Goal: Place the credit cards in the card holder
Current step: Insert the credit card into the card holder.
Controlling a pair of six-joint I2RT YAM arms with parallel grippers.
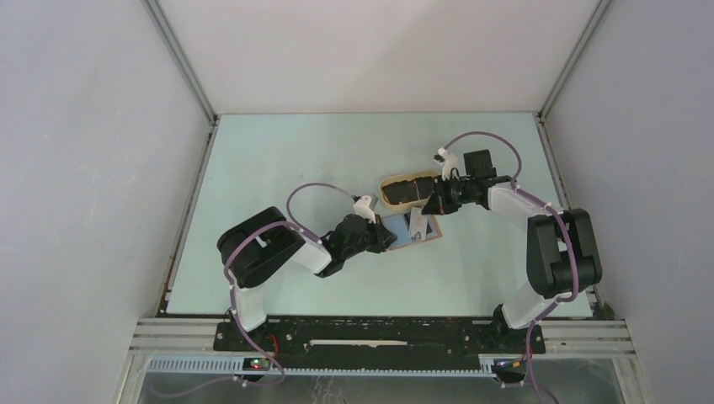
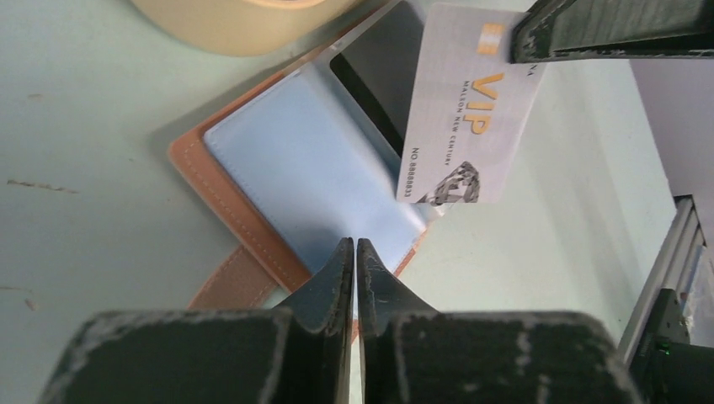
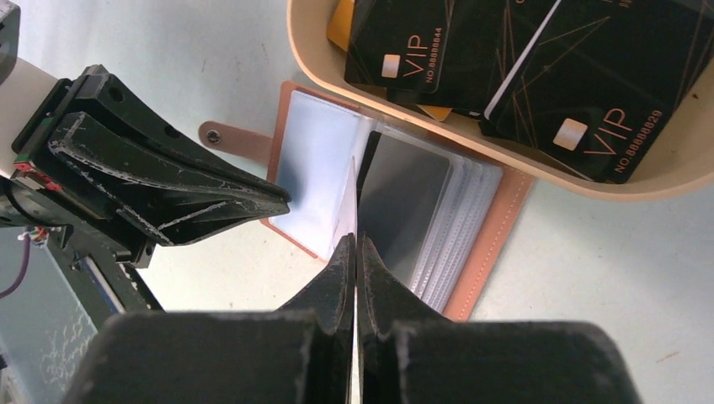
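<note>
The reddish-brown card holder (image 1: 399, 225) lies open on the table beside the tray, bluish pocket pages (image 2: 311, 160) up. A dark card (image 3: 400, 202) sits in its right-hand sleeve. My right gripper (image 3: 355, 240) is shut on a pale grey credit card (image 2: 467, 109) printed VIP. The card is held slanted over the holder. My left gripper (image 2: 355, 244) has its jaws together, tips on the near edge of the left pocket page. I cannot tell if they pinch that page. In the top view the left gripper (image 1: 389, 236) and the right gripper (image 1: 429, 208) flank the holder.
A beige oval tray (image 3: 589, 181) stands just behind the holder, touching its far edge. It holds several black VIP-printed cards (image 3: 589, 93) and an orange-yellow card (image 3: 341, 21). The holder's strap tab (image 3: 236, 139) points toward the left arm. Grey walls enclose the table.
</note>
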